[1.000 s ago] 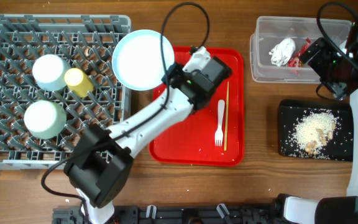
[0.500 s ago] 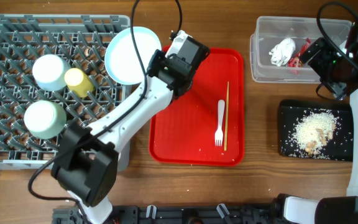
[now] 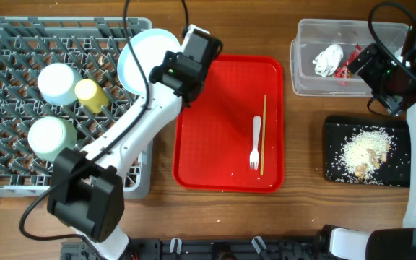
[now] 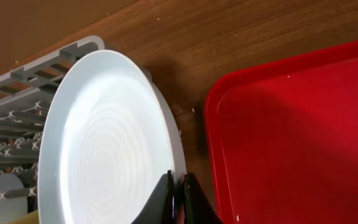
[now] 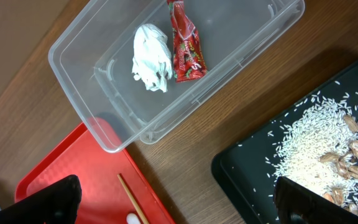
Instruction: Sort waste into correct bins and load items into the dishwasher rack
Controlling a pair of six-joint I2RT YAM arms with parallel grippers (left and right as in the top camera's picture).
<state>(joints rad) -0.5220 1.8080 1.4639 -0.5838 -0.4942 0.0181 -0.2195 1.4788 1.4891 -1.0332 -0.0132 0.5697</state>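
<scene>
Plate: being pinched at its rim by left tool, jaws narrow on the edge. Being held nearly flat, face up, over right side of rack, just beside red tray. Probably laying it flat rather than slotting it upright between pegs. Not yet seated, by the look of it; touching rack wall or not, cannot tell.

Already sitting in rack, left of plate: pale bowl, mint bowl, cup, the last nearest and possibly crowding the plate.

Lying side by side on red tray, waiting to be loaded: fork, chopsticks.

Hanging near tub: right tool, fingers wide, gripping nothing. Resting inside tub: tissue, wrapper. Lying on black tray: scraps. Judging waste as sorted.

Standing in the way: rack's right wall and pegs under plate's lower edge.
</scene>
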